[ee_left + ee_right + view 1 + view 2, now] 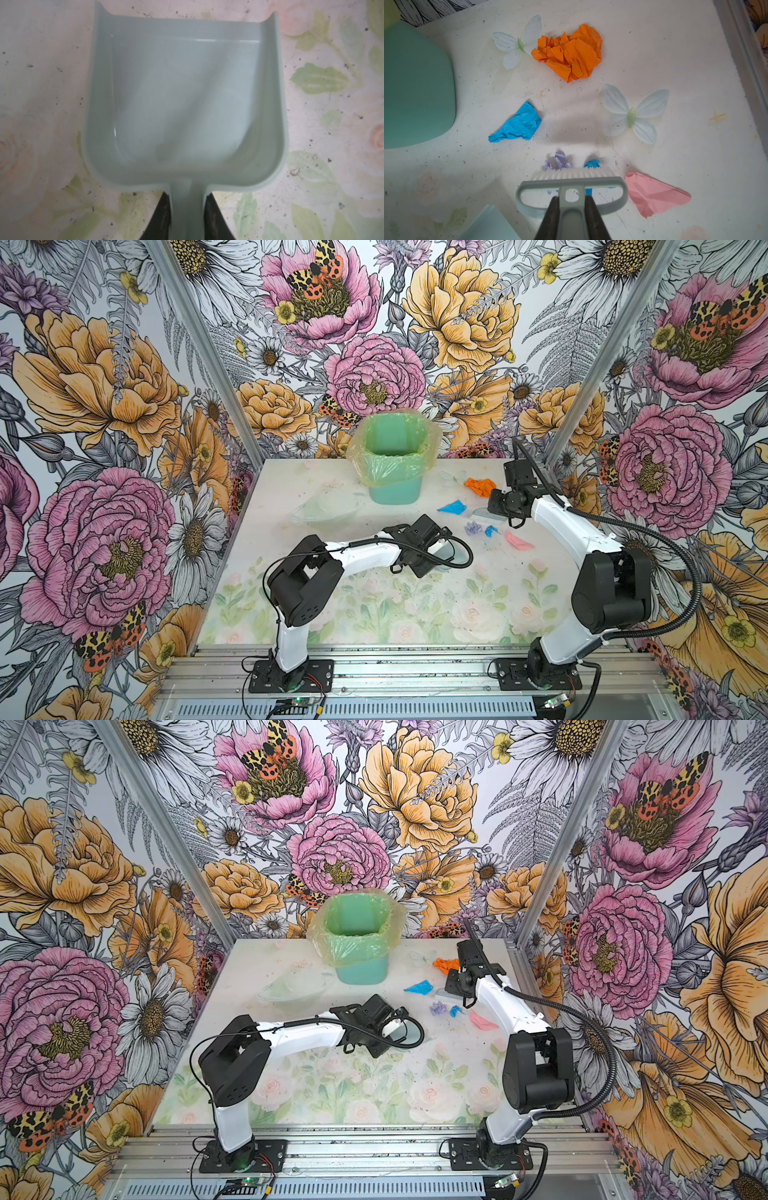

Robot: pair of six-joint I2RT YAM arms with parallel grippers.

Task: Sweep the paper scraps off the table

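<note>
On the table (374, 605) at the right lie paper scraps: an orange wad (569, 52), a blue one (517, 124), a pink one (652, 193) and a small blue bit (591, 163). In both top views they spread from the orange wad (480, 486) to the pink scrap (482, 1021). My right gripper (572, 199) is shut on the handle of a grey brush (571, 176), whose white bristles stand at the small blue bit. My left gripper (188, 199) is shut on the handle of a grey-blue dustpan (187, 99), which is empty and sits mid-table (455, 551), left of the scraps.
A green bin (395, 464) with a yellowish liner stands at the back centre. A pale shape lies to its left. Two white butterfly shapes (633, 114) (517, 44) and a small purple paper wad lie among the scraps. A metal rail (741, 52) borders the right edge.
</note>
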